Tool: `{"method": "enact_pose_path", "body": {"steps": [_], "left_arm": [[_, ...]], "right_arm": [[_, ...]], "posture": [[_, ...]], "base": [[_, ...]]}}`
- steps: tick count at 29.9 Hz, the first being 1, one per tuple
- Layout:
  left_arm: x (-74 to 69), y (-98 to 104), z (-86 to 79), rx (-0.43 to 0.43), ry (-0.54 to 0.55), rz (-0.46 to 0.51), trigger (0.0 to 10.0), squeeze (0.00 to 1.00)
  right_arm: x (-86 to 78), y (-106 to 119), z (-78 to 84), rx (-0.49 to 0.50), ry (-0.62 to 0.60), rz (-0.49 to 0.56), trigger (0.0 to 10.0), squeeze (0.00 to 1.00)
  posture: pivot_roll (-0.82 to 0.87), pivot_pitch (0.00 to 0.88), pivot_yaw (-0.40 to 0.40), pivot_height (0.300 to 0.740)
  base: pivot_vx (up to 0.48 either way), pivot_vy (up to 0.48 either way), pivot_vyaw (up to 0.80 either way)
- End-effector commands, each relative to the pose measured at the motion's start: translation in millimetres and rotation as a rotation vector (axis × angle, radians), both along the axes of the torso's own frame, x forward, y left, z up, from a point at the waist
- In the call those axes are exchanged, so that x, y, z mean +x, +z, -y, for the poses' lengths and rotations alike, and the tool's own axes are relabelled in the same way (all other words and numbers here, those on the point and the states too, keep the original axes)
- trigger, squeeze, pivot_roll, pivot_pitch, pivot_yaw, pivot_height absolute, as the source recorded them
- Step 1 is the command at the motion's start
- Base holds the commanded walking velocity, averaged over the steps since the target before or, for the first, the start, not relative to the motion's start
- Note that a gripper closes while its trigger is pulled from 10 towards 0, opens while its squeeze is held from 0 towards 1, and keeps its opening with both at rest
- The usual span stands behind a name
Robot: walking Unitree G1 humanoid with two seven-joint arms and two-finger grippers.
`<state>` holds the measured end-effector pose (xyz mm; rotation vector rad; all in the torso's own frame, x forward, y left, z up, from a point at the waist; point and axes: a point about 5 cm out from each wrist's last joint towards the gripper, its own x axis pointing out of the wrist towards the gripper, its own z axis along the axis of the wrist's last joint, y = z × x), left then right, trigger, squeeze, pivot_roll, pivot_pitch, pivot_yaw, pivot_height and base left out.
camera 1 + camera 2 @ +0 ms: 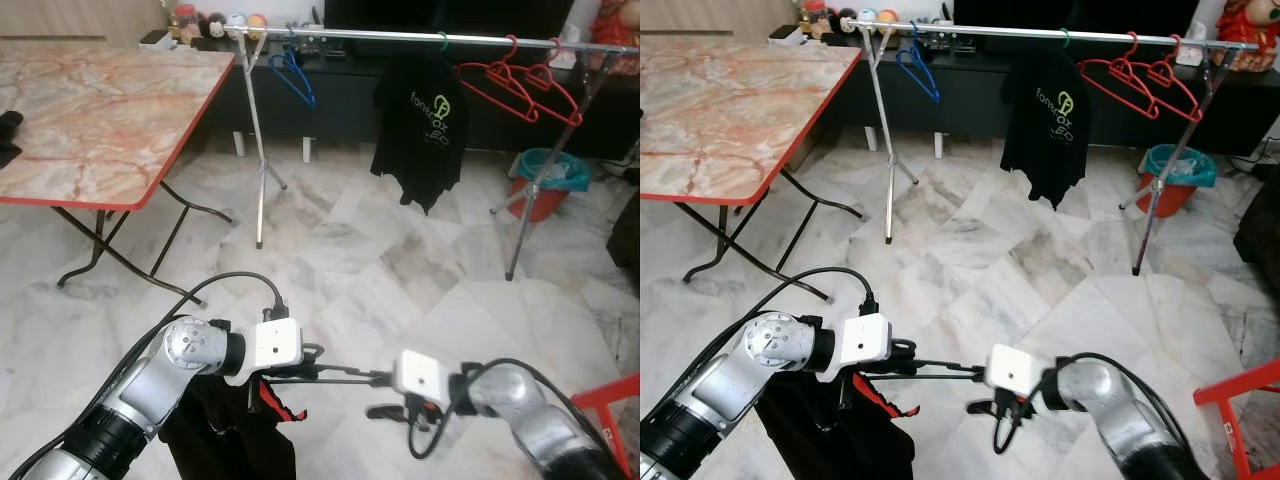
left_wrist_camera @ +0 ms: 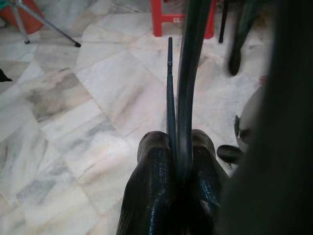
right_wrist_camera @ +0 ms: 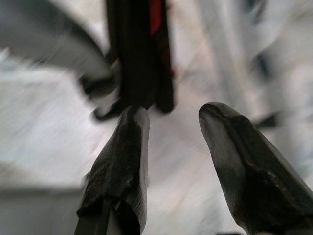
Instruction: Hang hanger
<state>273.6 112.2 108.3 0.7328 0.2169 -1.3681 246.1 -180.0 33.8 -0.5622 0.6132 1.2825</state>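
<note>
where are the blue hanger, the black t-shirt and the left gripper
blue hanger [image 1: 297, 76], left eye view, on its blue lower arm under the rail
black t-shirt [image 1: 420, 130], left eye view, on the chest below the print
left gripper [image 2: 178, 161], left wrist view, between the fingertips, shut on a dark hanger

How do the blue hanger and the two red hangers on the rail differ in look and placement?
The blue hanger hangs alone near the rail's left end, close to the table; the red hangers hang as a pair near the right end, beyond the black T-shirt. The blue one looks smaller and slimmer than the red ones. All are bare and hooked over the same metal rail.
</note>
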Motion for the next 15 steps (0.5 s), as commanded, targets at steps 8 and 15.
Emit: {"method": "enact_pose_path", "body": {"steps": [8, 15], "left_arm": [[6.8, 5, 0.0, 0.009, 0.001, 0.048, 10.0, 0.00], [5.6, 2, -0.5, 0.015, -0.002, 0.039, 10.0, 0.00]], "right_arm": [[-20.7, 4, -3.7, 0.049, 0.043, -0.062, 10.0, 0.00], [12.0, 38, -4.2, 0.173, -0.080, 0.200, 10.0, 0.00]], "posture": [[0.03, 0.063, -0.002, 0.740], [0.03, 0.060, -0.003, 0.740]], "base": [[0.000, 0.000, 0.00], [0.000, 0.000, 0.00]]}}
